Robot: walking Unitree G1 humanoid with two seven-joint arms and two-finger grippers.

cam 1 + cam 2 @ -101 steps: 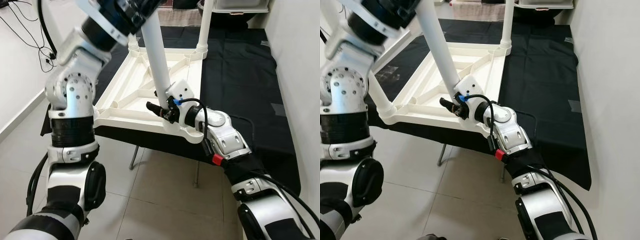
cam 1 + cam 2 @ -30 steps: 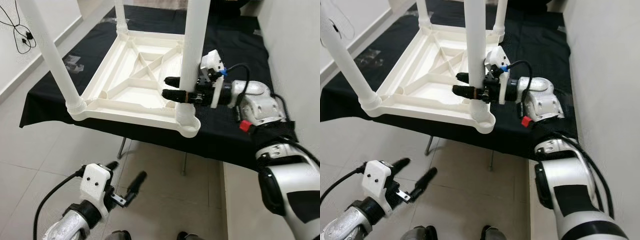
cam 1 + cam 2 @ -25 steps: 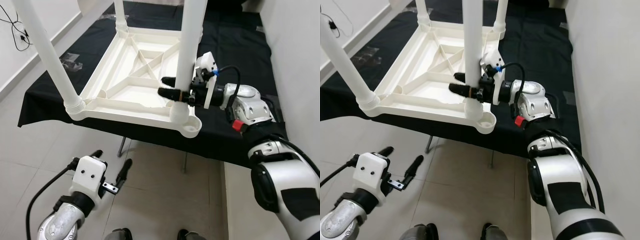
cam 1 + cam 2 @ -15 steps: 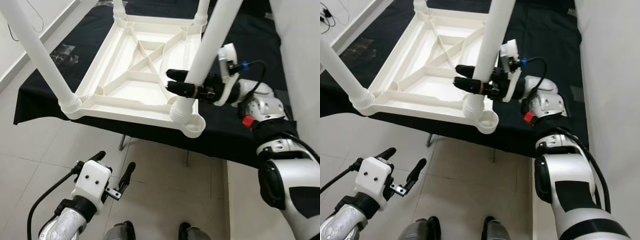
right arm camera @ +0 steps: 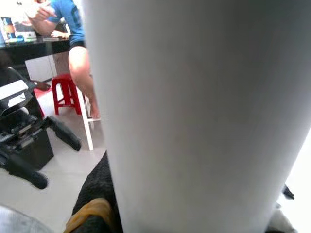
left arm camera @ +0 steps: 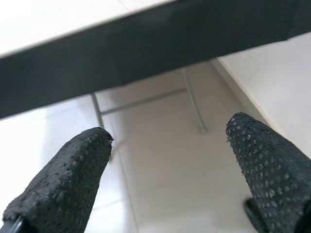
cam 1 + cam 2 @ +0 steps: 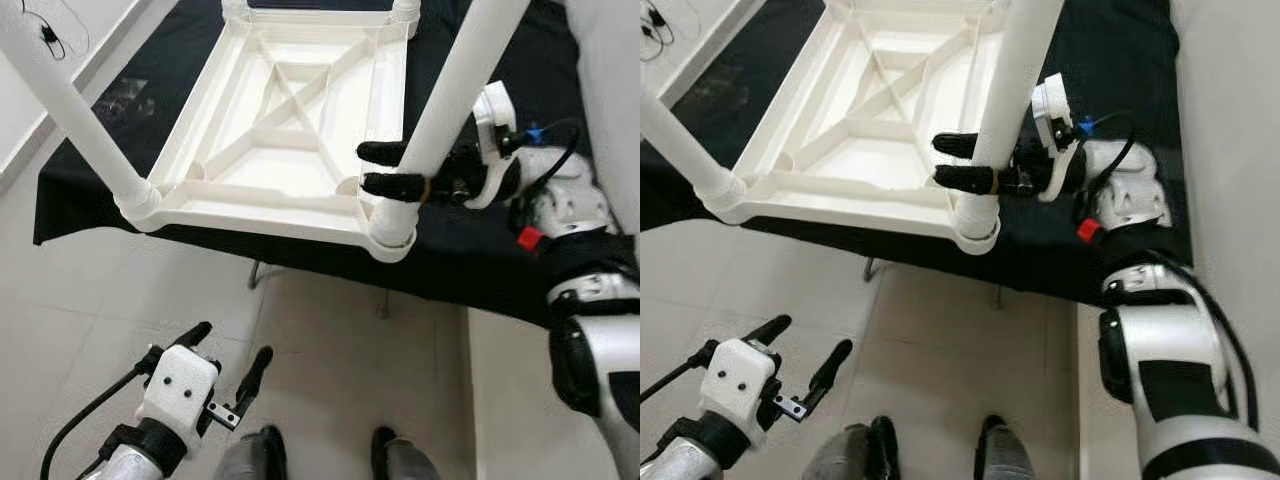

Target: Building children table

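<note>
upturned children's table (image 7: 300, 120) lying on the black-draped worktop (image 7: 480, 270), near corner socket at the worktop's front edge. right gripper (image 7: 392, 168) jaws clamped on the white leg (image 7: 455, 90), now lowered from just above the socket (image 7: 392, 238) into it, tilted, apparently not fully seated. left gripper (image 7: 225, 375) dropped low over the floor, jaws apart, leaving the seating to the right.

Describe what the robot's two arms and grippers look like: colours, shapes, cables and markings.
Both arms are silver with black joint sections. Each gripper, left and right, has a white boxy body and two long black fingers with a dotted texture. A black cable runs along each arm. The right arm has a red button and a small blue connector.
</note>
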